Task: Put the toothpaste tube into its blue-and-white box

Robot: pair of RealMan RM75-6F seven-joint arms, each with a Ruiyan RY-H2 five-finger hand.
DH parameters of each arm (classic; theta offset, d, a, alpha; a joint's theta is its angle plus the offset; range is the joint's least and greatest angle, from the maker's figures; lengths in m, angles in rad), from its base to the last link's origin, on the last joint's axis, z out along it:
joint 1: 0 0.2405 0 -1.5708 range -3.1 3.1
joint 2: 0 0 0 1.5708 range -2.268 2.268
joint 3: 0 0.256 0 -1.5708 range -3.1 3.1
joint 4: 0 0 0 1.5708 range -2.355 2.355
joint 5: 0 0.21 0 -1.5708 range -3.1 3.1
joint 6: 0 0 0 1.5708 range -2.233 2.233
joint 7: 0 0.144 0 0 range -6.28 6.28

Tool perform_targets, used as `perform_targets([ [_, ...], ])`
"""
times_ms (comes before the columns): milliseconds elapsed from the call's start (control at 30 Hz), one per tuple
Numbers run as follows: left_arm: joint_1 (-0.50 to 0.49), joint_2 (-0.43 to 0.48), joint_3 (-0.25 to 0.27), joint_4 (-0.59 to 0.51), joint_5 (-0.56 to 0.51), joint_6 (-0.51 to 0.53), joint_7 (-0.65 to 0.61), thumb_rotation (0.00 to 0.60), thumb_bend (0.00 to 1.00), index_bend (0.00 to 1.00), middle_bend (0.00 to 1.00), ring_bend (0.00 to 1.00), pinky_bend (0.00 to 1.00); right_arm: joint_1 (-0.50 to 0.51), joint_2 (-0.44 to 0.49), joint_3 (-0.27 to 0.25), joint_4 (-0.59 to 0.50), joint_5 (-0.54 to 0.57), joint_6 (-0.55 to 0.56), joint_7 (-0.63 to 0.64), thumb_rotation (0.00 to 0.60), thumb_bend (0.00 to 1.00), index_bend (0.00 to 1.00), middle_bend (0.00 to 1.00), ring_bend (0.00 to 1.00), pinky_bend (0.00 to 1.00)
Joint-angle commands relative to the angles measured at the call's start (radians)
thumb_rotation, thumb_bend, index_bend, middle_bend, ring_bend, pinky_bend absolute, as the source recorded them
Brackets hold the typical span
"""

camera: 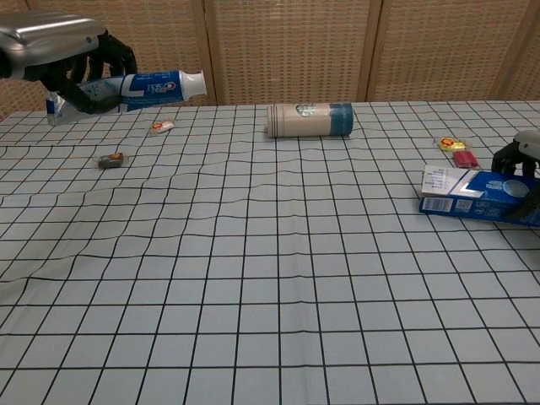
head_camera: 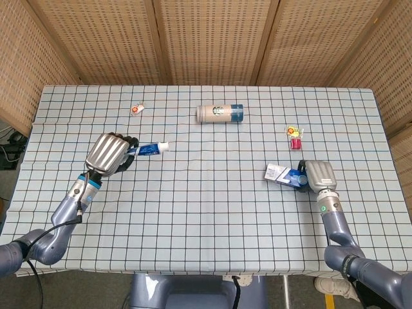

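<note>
My left hand (head_camera: pixel 109 153) (camera: pixel 59 59) grips the tail end of the blue-and-white toothpaste tube (head_camera: pixel 149 149) (camera: pixel 156 84), held above the table's left side with its white cap pointing right. At the right, the blue-and-white box (head_camera: pixel 281 174) (camera: pixel 468 193) lies at an angle on the cloth, its open flap end facing left. My right hand (head_camera: pixel 318 175) (camera: pixel 521 156) grips the box's right end, fingers curled around it.
A tan-and-blue cylinder (head_camera: pixel 219 114) (camera: pixel 310 120) lies on its side at the far middle. Small sweets (head_camera: pixel 294 137) (camera: pixel 456 149) sit behind the box, another wrapper (head_camera: pixel 136 108) (camera: pixel 162 126) at the far left, and a dark small item (camera: pixel 110 159) near it.
</note>
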Motion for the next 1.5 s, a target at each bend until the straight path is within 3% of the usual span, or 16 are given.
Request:
perform_targets([
  [33, -0.004, 0.003, -0.004, -0.012, 0.002, 0.0, 0.006, 0.6, 0.7, 0.91, 0.58, 0.61, 0.56, -0.006, 0.034, 0.007, -0.054, -0.019, 0.021, 0.014, 0.6, 0.38, 0.83, 0.67, 0.68, 0.74],
  [433, -0.044, 0.061, -0.046, -0.124, -0.022, -0.032, 0.037, 0.6, 0.7, 0.91, 0.58, 0.61, 0.56, 0.0, 0.178, 0.056, -0.403, -0.062, 0.032, 0.104, 0.6, 0.38, 0.84, 0.67, 0.68, 0.74],
  [633, -0.072, 0.111, -0.082, -0.19, -0.065, -0.048, 0.061, 0.6, 0.7, 0.91, 0.58, 0.61, 0.56, 0.027, 0.22, 0.085, -0.503, -0.059, 0.011, 0.135, 0.6, 0.4, 0.85, 0.66, 0.67, 0.74],
  [1133, -0.208, 0.228, -0.117, -0.269, -0.214, -0.237, 0.107, 0.6, 0.7, 0.91, 0.58, 0.61, 0.56, 0.079, 0.249, 0.114, -0.531, -0.025, -0.004, 0.15, 0.6, 0.42, 0.84, 0.65, 0.65, 0.72],
  [1367, -0.343, 0.309, -0.103, -0.296, -0.381, -0.326, 0.238, 0.6, 0.7, 0.91, 0.58, 0.61, 0.56, 0.102, 0.256, 0.125, -0.535, -0.003, -0.009, 0.144, 0.6, 0.42, 0.84, 0.65, 0.65, 0.72],
  [1500, -0.446, 0.332, -0.059, -0.298, -0.512, -0.344, 0.339, 0.6, 0.7, 0.91, 0.58, 0.61, 0.55, 0.112, 0.262, 0.124, -0.545, 0.002, -0.01, 0.142, 0.6, 0.42, 0.84, 0.65, 0.65, 0.72],
])
